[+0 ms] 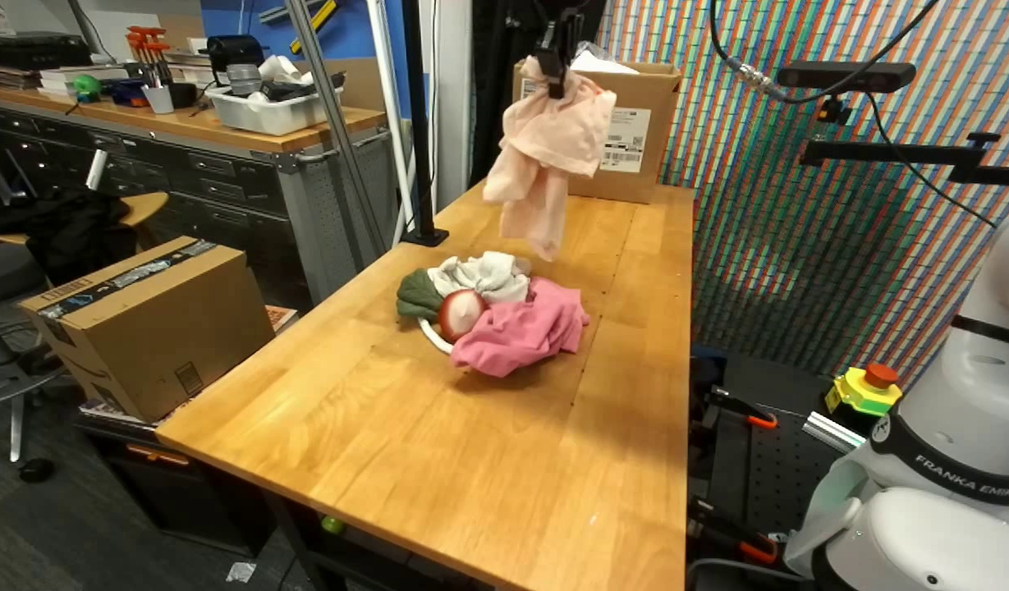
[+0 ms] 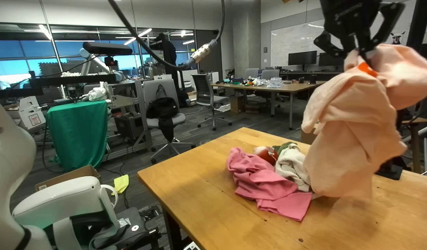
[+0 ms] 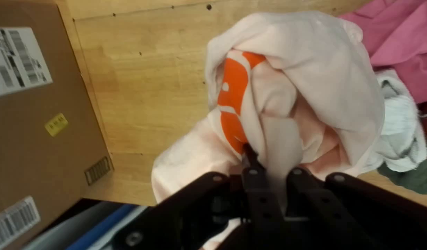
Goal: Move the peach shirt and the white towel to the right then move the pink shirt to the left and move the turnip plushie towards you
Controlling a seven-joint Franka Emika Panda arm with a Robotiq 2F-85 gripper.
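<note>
While my pincer (image 3: 274,170) pinches a bunched part of the peach shirt (image 1: 545,156), its dangling end could drag the white towel (image 1: 489,275) if I swing too low.

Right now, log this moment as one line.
tool: shut on peach shirt | peach shirt: hanging over table | pink shirt, white towel, turnip toy: bunched together on table

gripper (image 3: 274,171) clamped on peach shirt (image 3: 303,59), orange print (image 3: 233,86) showing | cardboard box (image 3: 29,114) at wrist view's left | pink shirt (image 3: 402,43), white towel (image 3: 401,125), turnip plushie (image 3: 415,175) at its right | wooden table (image 3: 157,83) beneath
</note>
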